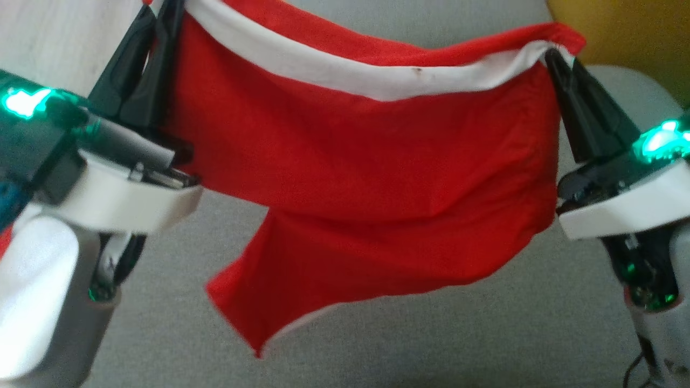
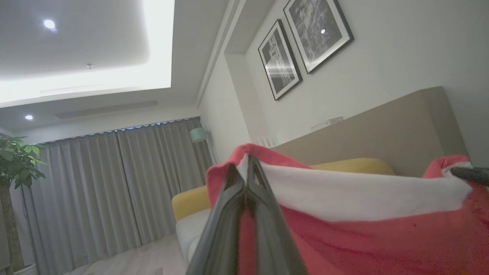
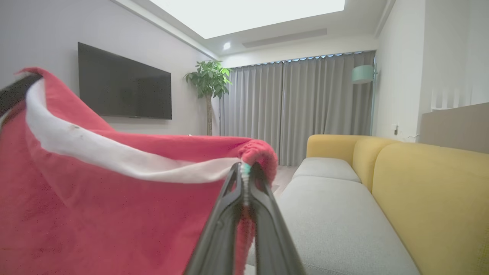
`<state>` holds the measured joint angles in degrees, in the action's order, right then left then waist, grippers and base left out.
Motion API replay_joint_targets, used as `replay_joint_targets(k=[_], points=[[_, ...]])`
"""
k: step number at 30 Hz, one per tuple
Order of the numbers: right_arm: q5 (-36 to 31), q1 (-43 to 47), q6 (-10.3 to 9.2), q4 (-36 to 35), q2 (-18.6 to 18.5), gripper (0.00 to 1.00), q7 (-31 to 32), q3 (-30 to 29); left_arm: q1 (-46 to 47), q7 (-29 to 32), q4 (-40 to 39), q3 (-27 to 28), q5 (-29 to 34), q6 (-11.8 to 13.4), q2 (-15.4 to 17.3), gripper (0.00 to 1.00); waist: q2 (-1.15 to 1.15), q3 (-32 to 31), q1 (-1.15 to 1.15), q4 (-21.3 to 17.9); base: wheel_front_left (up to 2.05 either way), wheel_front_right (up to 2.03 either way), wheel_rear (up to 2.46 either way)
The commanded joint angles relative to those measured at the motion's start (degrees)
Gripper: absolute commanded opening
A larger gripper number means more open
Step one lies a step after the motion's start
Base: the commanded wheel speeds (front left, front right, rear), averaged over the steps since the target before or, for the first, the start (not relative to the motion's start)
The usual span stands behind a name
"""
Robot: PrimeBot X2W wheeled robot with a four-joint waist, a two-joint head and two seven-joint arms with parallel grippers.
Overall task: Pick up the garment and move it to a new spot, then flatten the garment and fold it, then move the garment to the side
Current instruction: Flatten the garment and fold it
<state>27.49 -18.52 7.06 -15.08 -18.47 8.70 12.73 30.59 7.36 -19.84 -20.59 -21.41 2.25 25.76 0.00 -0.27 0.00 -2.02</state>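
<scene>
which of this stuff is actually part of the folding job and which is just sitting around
In the job:
- red and white garment, hanging spread out
- left fingers and right fingers, each shut on a top corner
- grey sofa seat below, likely where it gets laid

Just there:
- television
- plant
- curtains
- framed pictures
- lamp
- yellow sofa back

The left end effector [image 1: 160, 16] is clamped on the upper left corner of the red garment [image 1: 350, 161], and the right end effector [image 1: 555, 55] is clamped on the upper right corner. The garment hangs spread between them above the grey sofa seat [image 1: 485, 334]. A white band [image 1: 334, 73] runs along its top edge. One lower corner [image 1: 259, 339] droops at the left.
</scene>
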Motion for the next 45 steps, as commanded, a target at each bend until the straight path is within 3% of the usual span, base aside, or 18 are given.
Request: replay_joint_targets(k=[1,6,12,21,24,27,32,39,45], points=[[-0.15,-3.90,0.43,-1.18,0.30,0.00,0.77,0.50,4.02,0.78,0.60,2.97,-0.61,-0.47,2.50,0.00,0.00,2.91,0.00,-0.39,0.00,0.00,0.00],[0.52,-11.93,0.43,5.16,1.57,0.00,0.15,2.72,10.11,0.01,8.91,3.06,-1.81,-3.13,2.42,0.00,0.00,11.34,0.00,-1.50,0.00,0.00,0.00],[0.39,-30.00,0.43,18.44,4.09,0.00,-5.18,5.20,23.81,-3.47,18.99,2.80,-0.71,-6.10,1.18,0.00,0.00,19.91,0.00,-2.99,0.00,0.00,0.00],[-2.66,-45.43,0.43,35.92,7.16,0.00,-14.64,5.54,35.87,-10.58,30.90,2.04,0.68,-6.82,-2.94,0.00,0.00,26.11,0.00,-1.86,0.00,0.00,0.00],[-3.28,-44.88,0.43,40.31,7.98,0.00,-17.28,7.68,34.60,-12.63,33.76,1.34,-0.42,-7.05,-4.83,0.00,0.00,28.07,0.00,-1.17,0.00,0.00,0.00],[-3.12,-42.42,0.43,43.85,8.37,0.00,-19.81,10.68,30.78,-13.87,36.37,2.55,-5.28,-7.26,-7.91,0.00,0.00,29.00,0.00,-0.60,0.00,0.00,0.00],[-1.42,-36.66,0.43,45.78,8.55,0.00,-22.54,14.02,22.17,-16.99,37.19,2.60,-7.71,-7.55,-8.50,0.00,0.00,28.50,0.00,0.04,0.00,0.00,0.00],[-0.59,-26.09,0.43,41.20,7.71,0.00,-23.63,13.98,9.40,-20.61,32.93,3.69,-9.34,-6.41,-8.61,0.00,0.00,23.37,0.00,1.37,0.00,0.00,0.00],[-1.76,-12.70,0.43,32.32,7.23,0.00,-23.68,10.80,-4.10,-21.80,26.15,3.20,-8.76,-4.15,-9.59,0.00,0.00,15.96,0.00,2.95,0.00,0.00,0.00]])
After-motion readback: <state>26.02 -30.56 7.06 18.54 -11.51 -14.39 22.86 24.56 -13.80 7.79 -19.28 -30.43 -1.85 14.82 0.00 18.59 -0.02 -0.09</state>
